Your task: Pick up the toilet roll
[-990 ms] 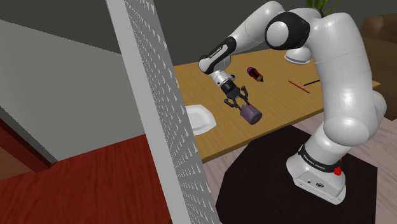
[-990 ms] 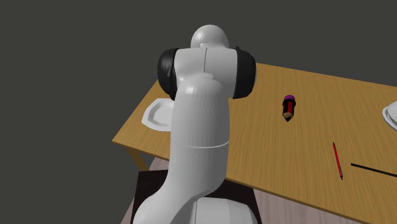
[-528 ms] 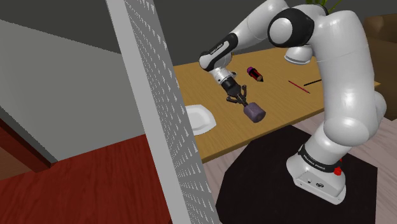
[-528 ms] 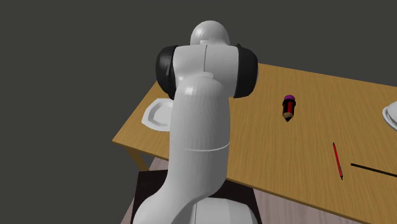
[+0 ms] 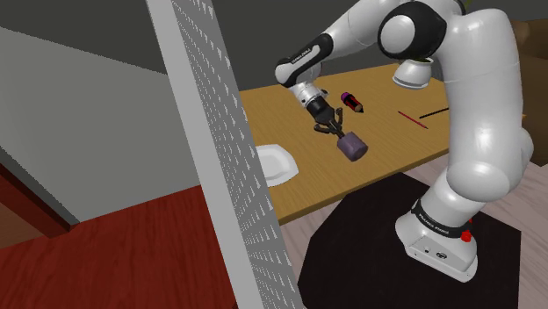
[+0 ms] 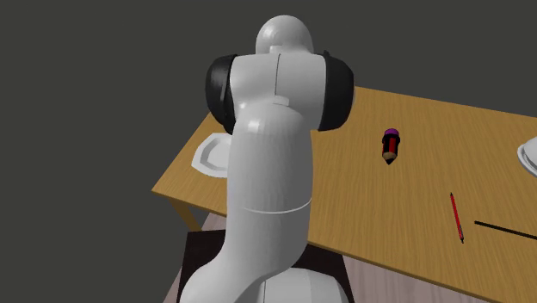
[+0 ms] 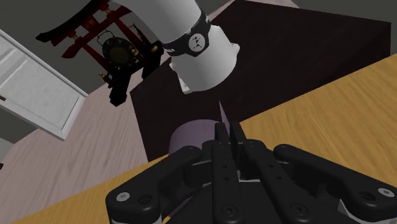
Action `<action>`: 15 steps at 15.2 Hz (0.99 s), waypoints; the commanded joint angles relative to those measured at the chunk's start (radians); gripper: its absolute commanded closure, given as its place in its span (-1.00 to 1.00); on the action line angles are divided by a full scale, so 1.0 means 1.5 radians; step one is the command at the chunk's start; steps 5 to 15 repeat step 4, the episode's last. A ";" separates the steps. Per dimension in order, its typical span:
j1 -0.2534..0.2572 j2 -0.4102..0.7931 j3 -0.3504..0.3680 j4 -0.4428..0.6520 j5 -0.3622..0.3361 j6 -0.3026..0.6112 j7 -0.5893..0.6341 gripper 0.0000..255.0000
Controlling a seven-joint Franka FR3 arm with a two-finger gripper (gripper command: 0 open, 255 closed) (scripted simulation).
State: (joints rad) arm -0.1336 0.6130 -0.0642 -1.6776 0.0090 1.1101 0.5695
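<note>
Now, purple toilet roll (image 5: 351, 147) in pincer (image 5: 337, 133)

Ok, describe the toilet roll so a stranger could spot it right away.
Find the tan table beside the white arm. Near its front edge the black hand grips the toilet roll: a short dull-purple cylinder, unlike the white plate and the thin red pencil.

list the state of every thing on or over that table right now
pincer: shut, fingers clasping the roll's wall
toilet roll: purple, held at the pincer's tip, apparently off the table
plate: white, flat on the table, nothing on it
fat crayon: lying on its side
red pencil: lying flat
black stick: lying flat
</note>
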 commanded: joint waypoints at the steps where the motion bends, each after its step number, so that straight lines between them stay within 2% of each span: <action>1: 0.000 -0.012 -0.001 0.000 -0.001 -0.012 0.000 1.00; 15: 0.000 -0.018 -0.001 0.001 -0.001 -0.019 0.000 1.00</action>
